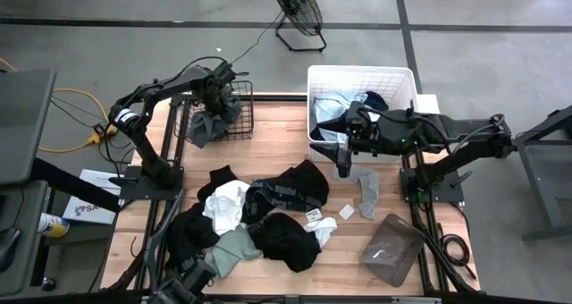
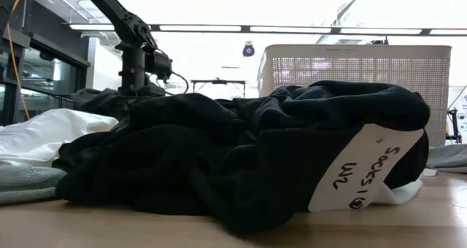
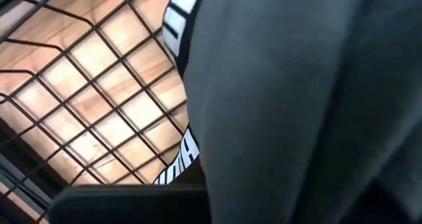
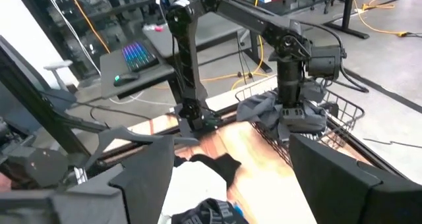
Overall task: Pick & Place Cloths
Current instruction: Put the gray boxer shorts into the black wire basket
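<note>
Over the black wire basket (image 1: 234,116), the left gripper (image 1: 217,88) holds a grey cloth (image 1: 212,123) and should let go next, while the right gripper (image 4: 227,159) waits open.

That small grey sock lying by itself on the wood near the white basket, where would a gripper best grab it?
Probably from straight above, across the narrow middle of the grey sock. It lies flat and long on the table, apart from the other cloths, so nothing else would be caught. The right gripper hangs high above the table, by the white laundry basket, with fingers open.
</note>
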